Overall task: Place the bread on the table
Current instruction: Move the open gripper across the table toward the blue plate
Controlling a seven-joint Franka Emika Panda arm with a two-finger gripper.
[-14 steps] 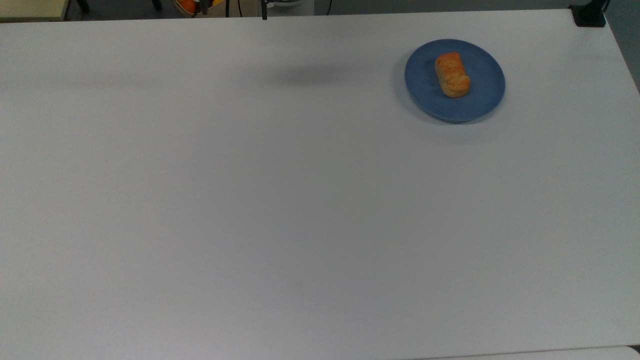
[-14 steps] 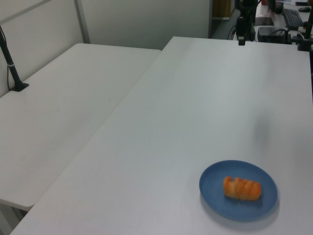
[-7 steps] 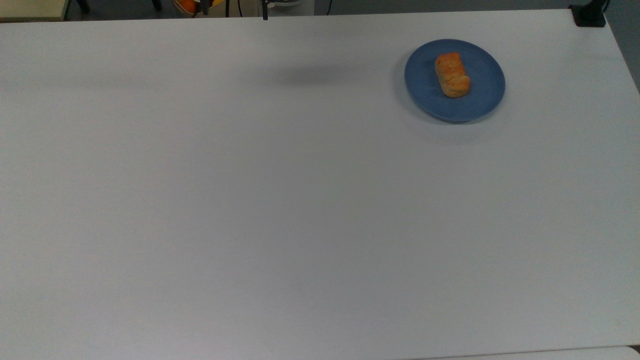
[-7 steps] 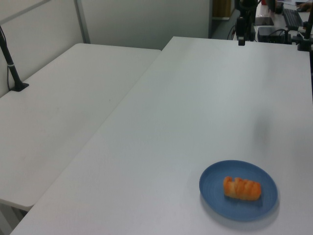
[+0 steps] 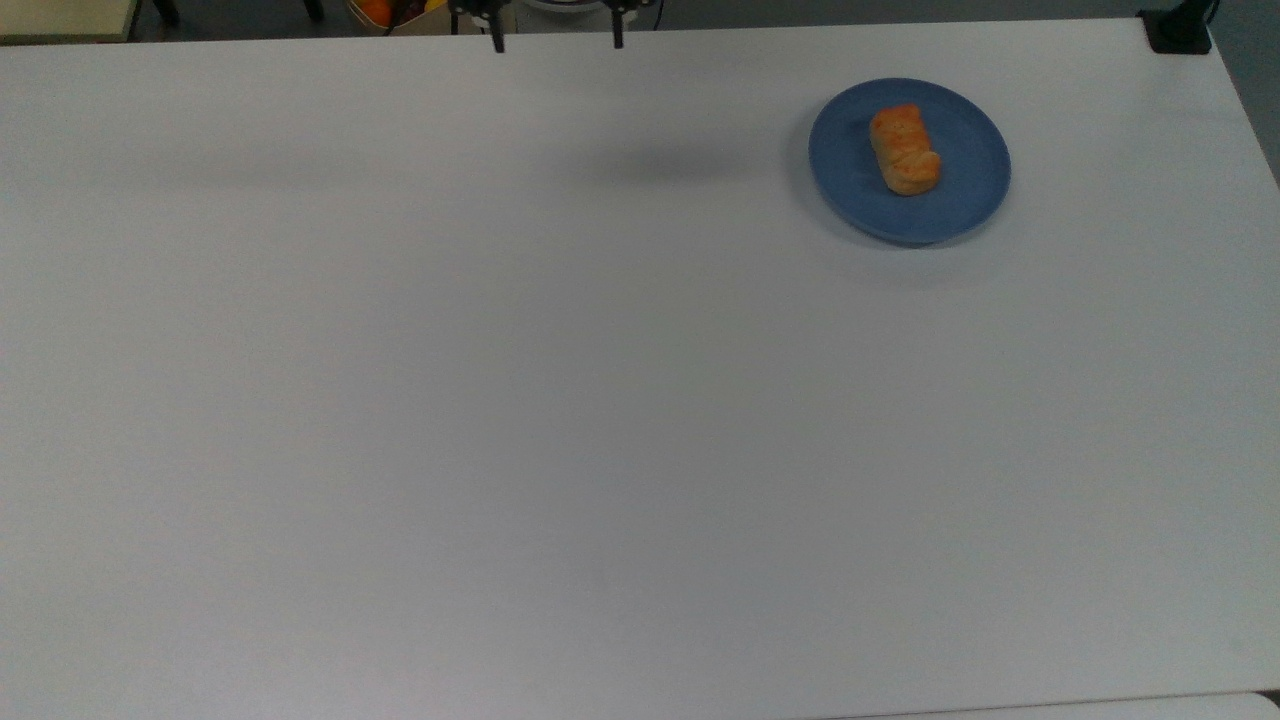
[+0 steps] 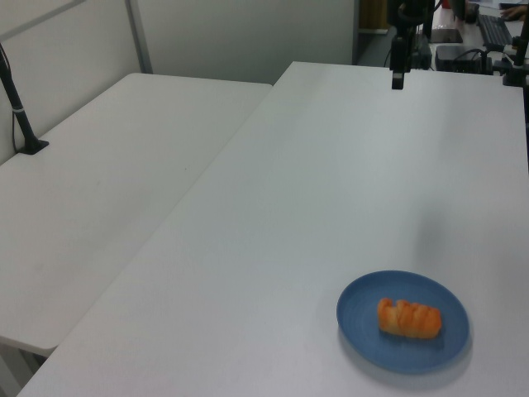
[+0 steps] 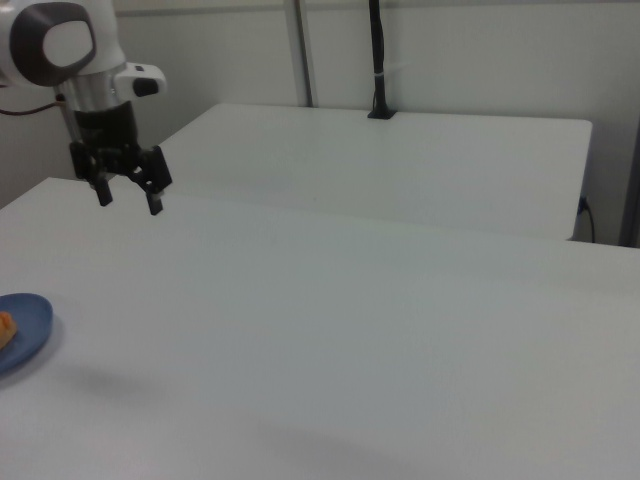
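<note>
Top view: your bread sits on the blue plate, long axis running up-down, a bit toward the top view's left of plate centre. Plate is on the table near the top view's upper right. The gripper shows at the top edge, two dark fingertips spread wide, well apart from the plate.

Left view: bread lies across the plate at the lower right, ridged top up. Gripper hangs above the far end of the table; you can't read the finger gap from here.

Right view: gripper hangs over the table, fingers spread, nothing between them. Plate edge and a sliver of bread show at the right view's far left.
</note>
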